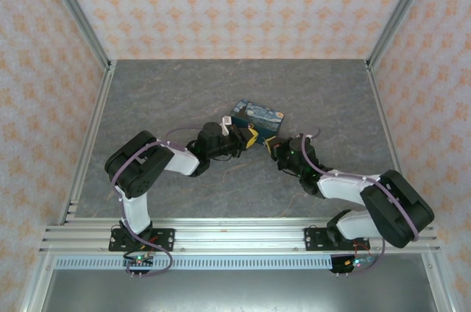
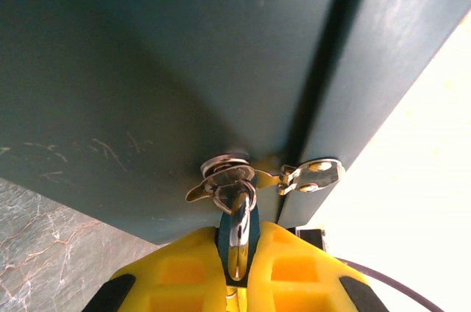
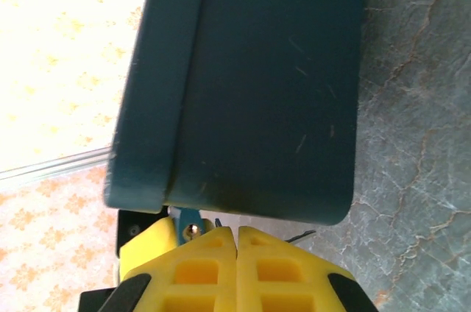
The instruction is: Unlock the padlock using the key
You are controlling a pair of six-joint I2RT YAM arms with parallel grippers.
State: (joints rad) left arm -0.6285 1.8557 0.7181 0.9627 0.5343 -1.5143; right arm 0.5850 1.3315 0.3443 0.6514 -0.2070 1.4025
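The left hand (image 2: 239, 232) has its yellow fingers (image 2: 188, 271) clamped on the small dark padlock (image 2: 253, 231), whose silver shackle (image 2: 238, 227) hooks through the hasp (image 2: 228, 172) of the dark blue box (image 2: 147, 69) on the grey desk (image 2: 44, 231), while the right hand (image 3: 235, 237), close beside the box, has its fingers (image 3: 199, 264) pressed fully together.

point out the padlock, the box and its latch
padlock (image 2: 238, 232), left wrist view, on its silver loop
box (image 2: 147, 69), left wrist view, on its dark side
latch (image 2: 228, 169), left wrist view, on its round metal part
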